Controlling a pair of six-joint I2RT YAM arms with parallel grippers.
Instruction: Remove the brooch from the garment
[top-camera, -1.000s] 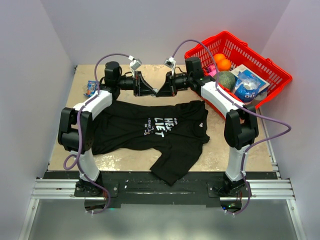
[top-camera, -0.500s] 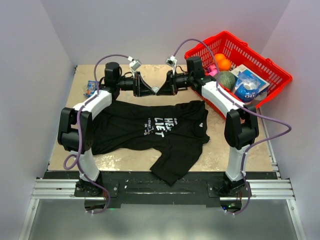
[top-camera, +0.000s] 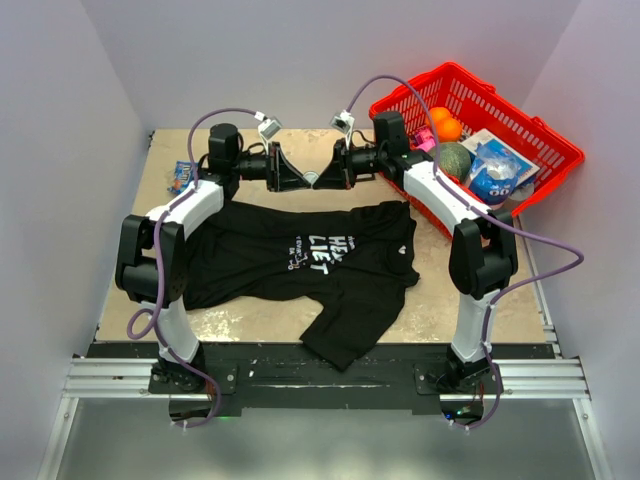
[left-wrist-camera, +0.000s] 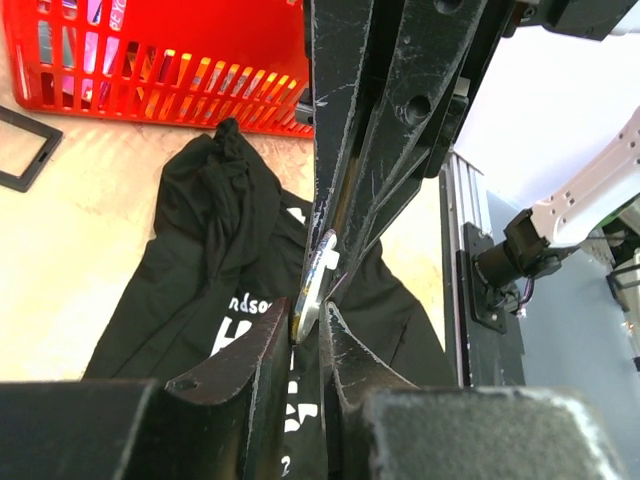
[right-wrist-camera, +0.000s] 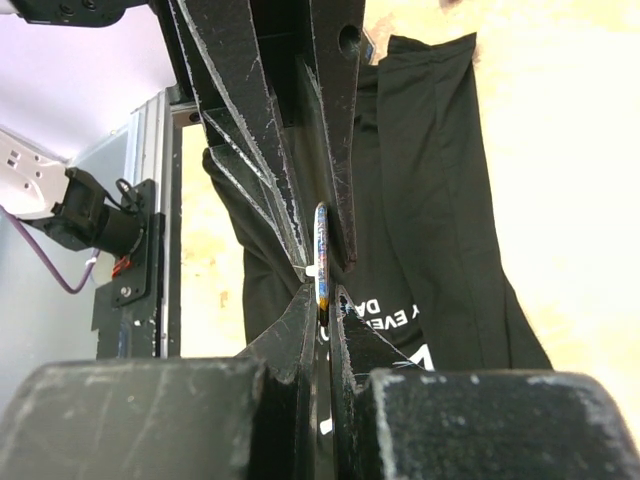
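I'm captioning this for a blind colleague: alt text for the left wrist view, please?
The brooch, seen edge-on, is held by the right pincer from above, its lower edge between the slightly open fingers of the left pincer. Behind lies the black garment on a tan table, a red basket beyond.

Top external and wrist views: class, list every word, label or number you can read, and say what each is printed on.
"LIET": white print on the black short-sleeved T-shirt, top view; the row above blurs.
"EVERY DA": partial, same shirt, right wrist view.
"ndso": partial, same shirt, left wrist view.
Blue packet in the red plastic basket: too blurred.
Tiny silver round brooch: edge-on, nothing readable.
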